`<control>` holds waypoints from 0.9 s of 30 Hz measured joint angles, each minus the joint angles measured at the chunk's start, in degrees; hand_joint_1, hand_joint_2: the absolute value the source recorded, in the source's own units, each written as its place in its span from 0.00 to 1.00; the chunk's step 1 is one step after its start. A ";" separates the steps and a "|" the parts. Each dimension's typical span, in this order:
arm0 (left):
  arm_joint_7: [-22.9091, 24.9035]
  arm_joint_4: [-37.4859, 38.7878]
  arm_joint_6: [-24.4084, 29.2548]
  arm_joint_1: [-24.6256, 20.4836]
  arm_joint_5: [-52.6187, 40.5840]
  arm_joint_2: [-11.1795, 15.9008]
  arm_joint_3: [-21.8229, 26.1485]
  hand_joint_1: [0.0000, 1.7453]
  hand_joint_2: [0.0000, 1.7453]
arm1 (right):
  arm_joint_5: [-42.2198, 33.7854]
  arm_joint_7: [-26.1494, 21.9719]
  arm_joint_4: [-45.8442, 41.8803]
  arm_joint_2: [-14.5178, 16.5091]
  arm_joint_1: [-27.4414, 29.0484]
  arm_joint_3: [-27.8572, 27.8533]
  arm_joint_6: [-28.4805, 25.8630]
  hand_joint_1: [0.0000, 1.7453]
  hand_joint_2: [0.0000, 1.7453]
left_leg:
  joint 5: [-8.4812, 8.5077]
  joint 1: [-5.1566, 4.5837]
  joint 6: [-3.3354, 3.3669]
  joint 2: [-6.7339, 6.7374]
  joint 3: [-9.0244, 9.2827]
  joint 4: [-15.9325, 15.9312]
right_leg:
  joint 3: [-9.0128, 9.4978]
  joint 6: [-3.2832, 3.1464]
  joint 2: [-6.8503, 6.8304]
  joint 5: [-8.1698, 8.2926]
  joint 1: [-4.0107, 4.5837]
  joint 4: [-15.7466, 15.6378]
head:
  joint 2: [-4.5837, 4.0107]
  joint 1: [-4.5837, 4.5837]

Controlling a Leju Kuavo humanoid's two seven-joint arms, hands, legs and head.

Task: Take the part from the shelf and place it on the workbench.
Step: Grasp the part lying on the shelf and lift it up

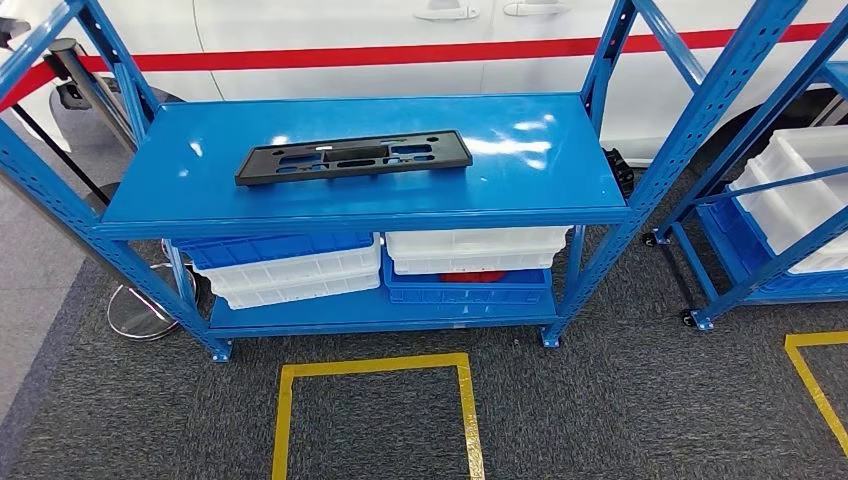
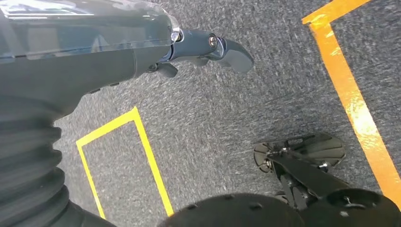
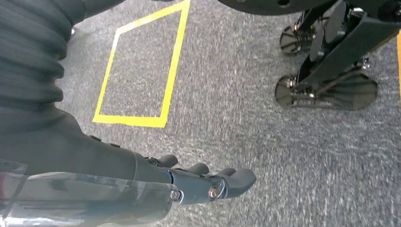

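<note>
Blue shelf (image 1: 560, 190) before white vehicle, black part (image 1: 352, 157) flat on top, left hand (image 2: 208, 49) and right hand (image 3: 203, 182) over grey carpet, fingers loosely apart, holding nothing.

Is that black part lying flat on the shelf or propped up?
Flat. The black part lies with its whole length resting on the blue shelf top, nothing under or against it.

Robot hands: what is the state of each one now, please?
Left robot hand: open, holding nothing.
Right robot hand: open, holding nothing.
</note>
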 joint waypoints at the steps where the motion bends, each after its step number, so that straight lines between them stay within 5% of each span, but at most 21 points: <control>1: 0.16 0.16 0.73 -0.33 0.75 -0.07 -1.44 0.00 1.00 | -0.33 -0.17 0.24 0.00 -0.26 0.75 -0.73 0.00 1.00 | 0.00 0.00 0.00 0.00 0.01 0.00 | 0.00 0.00 0.00 0.00 0.00 0.00 | 0.00 0.00; 7: 1.08 1.25 5.14 -2.36 5.38 -0.35 -9.70 0.00 1.00 | -2.40 -1.34 1.62 0.00 -1.92 5.03 -5.36 0.00 1.00 | 0.00 0.00 0.00 0.00 0.07 0.01 | -0.01 0.00 0.00 0.00 0.00 0.00 | -0.02 0.00; 8: 1.25 1.60 5.85 -2.82 6.10 -0.43 -11.43 0.00 1.00 | -2.75 -1.54 1.98 0.00 -2.25 5.96 -6.08 0.00 0.75 | 0.00 0.00 0.00 0.00 0.07 0.01 | -0.01 0.00 0.00 0.00 0.00 0.00 | -0.01 0.00; 11: 1.62 2.56 8.05 -4.05 8.25 -0.54 -16.50 0.00 0.25 | -3.84 -2.28 2.95 0.00 -3.07 8.60 -8.14 0.00 0.00 | 0.00 0.00 0.00 0.00 0.07 0.01 | -0.01 0.00 0.00 0.00 0.00 0.00 | 0.00 0.00; 12: 1.68 2.85 8.78 -4.42 8.93 -0.56 -18.02 0.00 0.00 | -4.22 -2.57 3.25 0.00 -3.32 9.37 -8.77 0.00 0.00 | 0.00 0.00 0.00 0.00 0.07 0.01 | -0.01 0.00 0.00 0.00 0.00 0.00 | 0.00 0.00; 13: 1.76 3.14 9.50 -4.80 9.60 -0.59 -19.55 0.00 0.00 | -4.56 -2.89 3.57 0.00 -3.58 10.15 -9.40 0.00 0.00 | 0.00 0.00 0.00 0.00 0.07 0.01 | -0.01 0.00 0.00 0.00 0.00 0.00 | 0.00 0.00; 17: 2.19 4.42 12.31 -6.40 12.24 -0.77 -25.84 0.00 0.00 | -5.93 -4.49 4.82 0.02 -4.97 13.35 -11.86 0.00 1.00 | 0.00 0.00 0.00 0.00 0.06 0.01 | 0.00 0.00 0.00 0.00 0.00 0.00 | 0.00 0.00; 27: 3.93 7.22 17.19 -9.60 17.14 -1.41 -38.74 0.00 0.00 | -3.31 -11.12 6.06 -0.24 -12.81 22.95 -18.92 0.00 1.00 | 0.06 0.00 0.03 0.00 0.07 0.03 | 0.03 0.05 0.00 0.05 0.00 0.01 | 0.00 0.00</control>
